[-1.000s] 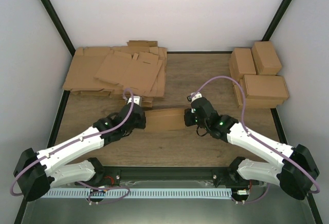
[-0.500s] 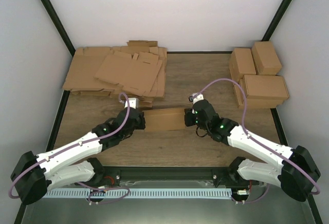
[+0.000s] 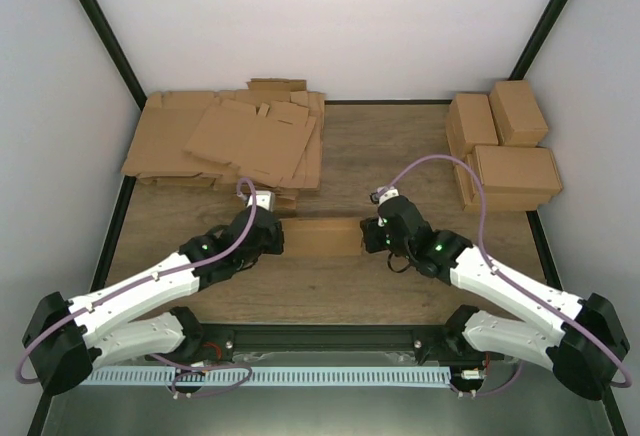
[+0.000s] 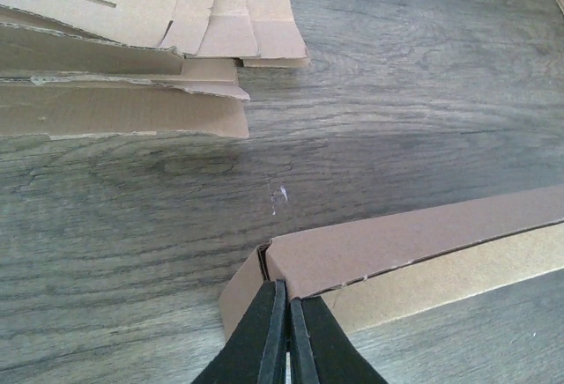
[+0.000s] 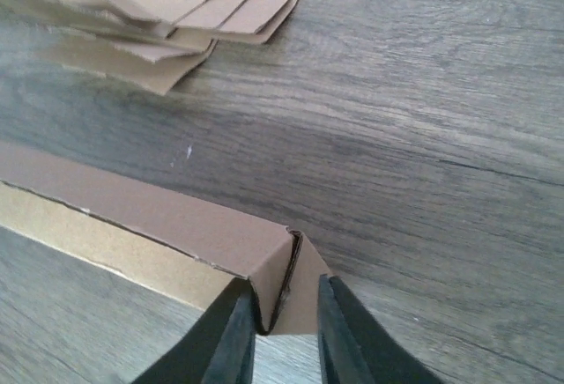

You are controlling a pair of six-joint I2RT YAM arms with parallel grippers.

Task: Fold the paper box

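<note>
The paper box (image 3: 320, 237) is raised above the wooden tabletop (image 3: 400, 151), about midway between the left and right edges and nearer the near edge than the far one, its long side running left to right between the two arms. The left gripper (image 3: 274, 237) sits at the box's left end. In the left wrist view its fingers (image 4: 264, 336) are pressed together with only a hairline between them, their tips against the corner of the end wall; whether a sliver of cardboard is caught there cannot be told. The right gripper (image 3: 370, 235) is at the box's right end. In the right wrist view its fingers (image 5: 231, 336) stand slightly apart, astride the folded corner flap, which rises in the gap between them without being clamped. A heap of flat cardboard sheets (image 3: 230, 141) covers the far-left corner of the tabletop, reaching close to the box, and several closed brown boxes (image 3: 505, 146) are piled along the right edge towards the far corner.
</note>
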